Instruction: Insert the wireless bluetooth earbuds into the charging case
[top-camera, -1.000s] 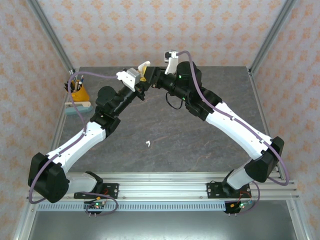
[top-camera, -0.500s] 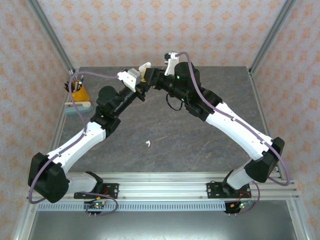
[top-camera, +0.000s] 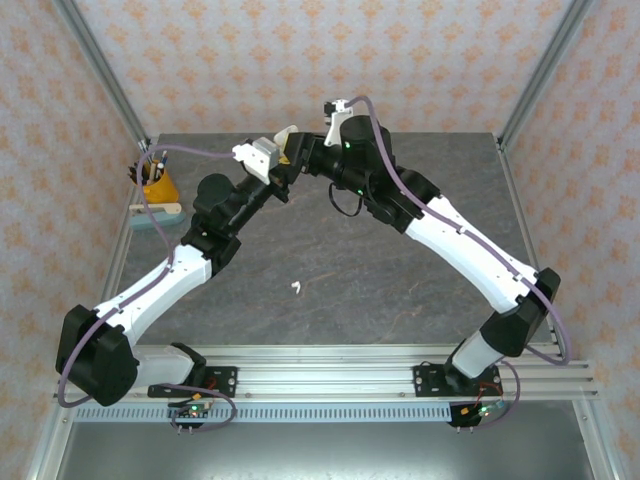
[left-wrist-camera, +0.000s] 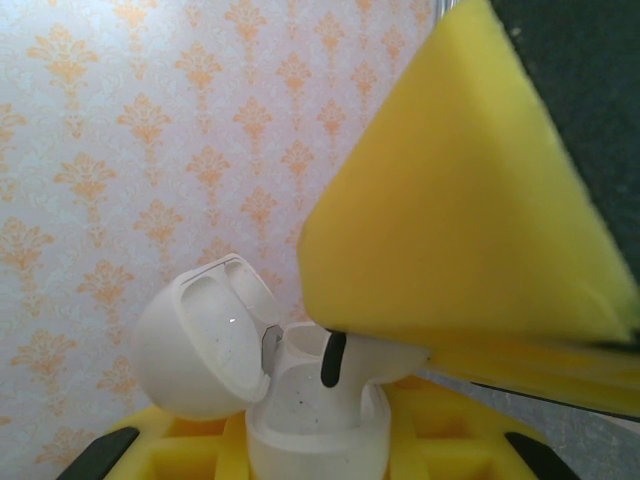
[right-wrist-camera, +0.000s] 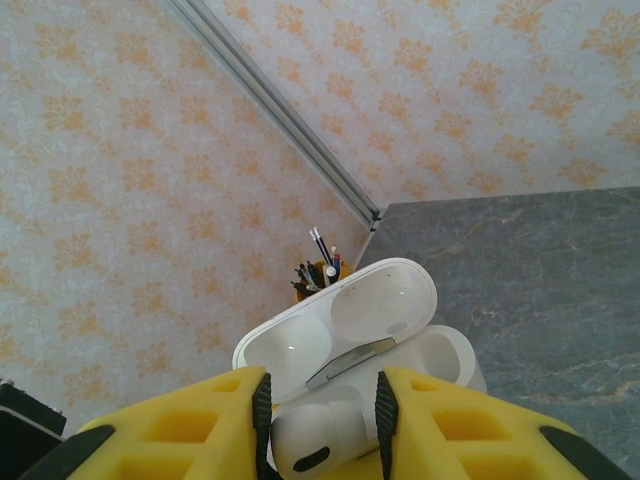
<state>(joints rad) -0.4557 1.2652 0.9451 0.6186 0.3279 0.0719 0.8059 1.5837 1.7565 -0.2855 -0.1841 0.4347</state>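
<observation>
Clamped in the left end effector (left-wrist-camera: 312, 455), fingers drawn narrow against its lower shell: the charging case (left-wrist-camera: 300, 415), upright and held above the table (top-camera: 400, 290). Swung fully back on the side of the case away from the right end effector (right-wrist-camera: 320, 440): the lid (left-wrist-camera: 200, 345), both hollows bare and facing the case.

Reaching in over the case's open mouth, yellow fingers (left-wrist-camera: 450, 200) set a narrow gap apart, with a white earbud (right-wrist-camera: 312, 440) between them. Cannot tell whether the pads are squeezing that earbud or merely flanking it. From the left wrist, seen poking out under the yellow finger right at the case's mouth, dark-marked end against the rim of one socket; cannot tell how deep it sits.

Lying loose on the table, well apart from the case and nearer the arm bases: a second white earbud (top-camera: 296, 287).

Standing well to the left of the case, at the table's edge: an orange pen cup (top-camera: 158, 186), pens upright in it, glimpsed just past the open lid from the right wrist.
</observation>
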